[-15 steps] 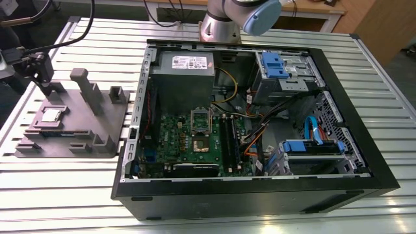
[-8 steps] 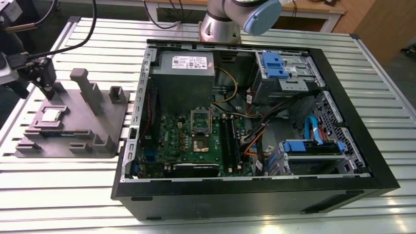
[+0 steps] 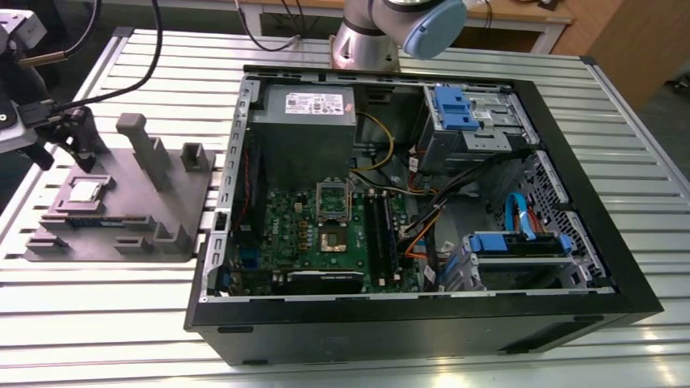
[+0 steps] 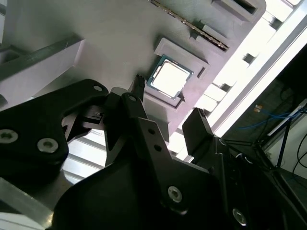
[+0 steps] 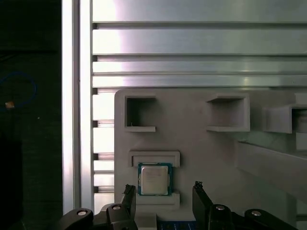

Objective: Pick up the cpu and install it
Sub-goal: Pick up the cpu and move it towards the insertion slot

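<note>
The cpu (image 3: pixel 84 191) is a small silver-topped square chip lying flat in a recess of the grey fixture block (image 3: pixel 173 198), at the exterior view's left. My gripper (image 3: pixel 63 152) hangs just above that end of the block, open, with nothing between its black fingers. In both wrist views the cpu (image 5: pixel 155 179) (image 4: pixel 169 76) lies flat in its pocket. There the gripper (image 5: pixel 163 188) (image 4: pixel 168 98) is above it, one fingertip (image 5: pixel 128 190) on each side and apart from the chip. The green motherboard (image 3: pixel 291 242) carries the dark socket (image 3: pixel 332 235) inside the open computer case (image 3: pixel 603 267).
The grey block has upright posts (image 3: pixel 138 145) and empty pockets (image 5: pixel 139 112) near the cpu. The case's walls, power supply (image 3: pixel 307 105), blue drive cages (image 3: pixel 464 109) and loose cables (image 3: pixel 431 214) surround the motherboard. Everything sits on a slatted aluminium table (image 3: pixel 108 323).
</note>
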